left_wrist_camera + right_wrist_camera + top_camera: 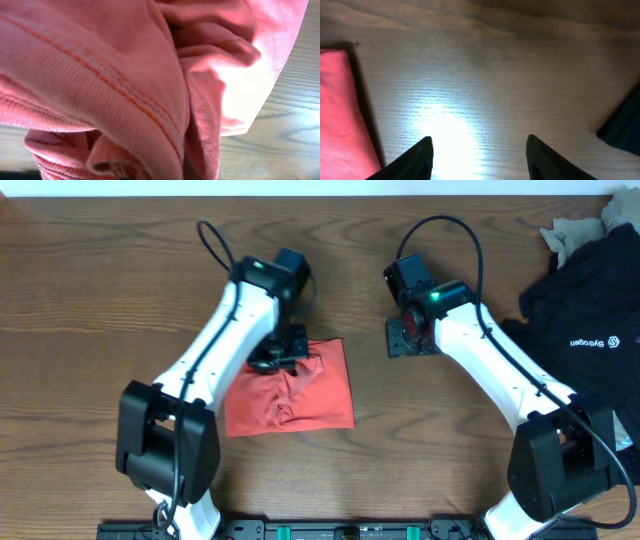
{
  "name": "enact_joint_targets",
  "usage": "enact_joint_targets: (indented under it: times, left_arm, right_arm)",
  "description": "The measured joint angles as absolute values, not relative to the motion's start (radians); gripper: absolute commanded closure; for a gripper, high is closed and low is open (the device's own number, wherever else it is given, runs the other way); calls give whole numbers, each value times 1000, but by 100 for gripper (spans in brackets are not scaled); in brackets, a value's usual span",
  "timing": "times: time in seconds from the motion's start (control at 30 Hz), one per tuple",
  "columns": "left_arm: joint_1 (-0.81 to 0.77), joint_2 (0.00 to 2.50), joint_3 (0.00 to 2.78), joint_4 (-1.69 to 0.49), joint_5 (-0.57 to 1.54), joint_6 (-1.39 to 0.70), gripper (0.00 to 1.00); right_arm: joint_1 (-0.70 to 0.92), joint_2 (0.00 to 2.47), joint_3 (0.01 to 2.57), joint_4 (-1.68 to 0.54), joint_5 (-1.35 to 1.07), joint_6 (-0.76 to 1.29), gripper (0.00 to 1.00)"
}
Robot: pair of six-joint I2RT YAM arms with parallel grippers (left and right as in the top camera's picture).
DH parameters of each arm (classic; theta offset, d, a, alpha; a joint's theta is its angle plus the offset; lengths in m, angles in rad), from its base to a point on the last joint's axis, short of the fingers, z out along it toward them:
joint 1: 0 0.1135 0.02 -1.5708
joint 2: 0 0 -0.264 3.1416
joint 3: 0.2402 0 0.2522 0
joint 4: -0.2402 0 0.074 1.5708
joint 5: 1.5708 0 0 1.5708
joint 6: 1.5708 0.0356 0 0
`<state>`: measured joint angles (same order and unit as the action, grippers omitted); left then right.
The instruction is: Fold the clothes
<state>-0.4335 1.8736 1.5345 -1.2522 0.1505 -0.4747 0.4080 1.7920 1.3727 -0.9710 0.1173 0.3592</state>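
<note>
The clothes here are chiefly a coral-red T-shirt [300,395], lying folded into a rough square at the middle of the table. My left gripper [277,358] is raised over its upper middle, where the cloth is bunched. In the left wrist view, red fabric [125,85] with a stitched hem fills the frame and hides the fingers; the gripper appears shut on it. My right gripper [402,338] hovers over bare wood to the shirt's right. It is open [480,145], with nothing between its dark fingertips [422,150]. The shirt's edge [340,110] shows at its left.
A black tee [590,310] with a small white logo lies heaped at the right edge, its corner [625,130] near my right gripper. A beige piece [575,230] sits behind it. Bare wooden table [100,280] lies left and behind.
</note>
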Motion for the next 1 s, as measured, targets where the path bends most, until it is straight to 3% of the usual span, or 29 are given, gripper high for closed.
enact_joint_targets:
  times: [0.1,0.17,0.3,0.47,0.83,1.0]
  left_arm:
    - [-488,1874,1490,-1182,150,-508,43]
    - [-521,1874,1471,-1126,160,-522,37]
    - [-584,1874,1454,-1024,196,-498,35]
    - [-554,1861,1464,-1069,207,-424,35]
    - [-94,1562,1498,-1100,171,-381,35]
    - [53,1563,1500,-1102,170,-385,35]
  right_arm:
    - [399,1792,1372,-982,117,359,41]
    - [396,1792,1372,-982,117,359,41]
    - [396,1792,1372,-983,102,359,40]
    - [396,1792,1372,-969,41,324,39]
    - [433,1792,1372,-770,-457,43,42]
    - [546,1792,1372,-678,-587,12,24]
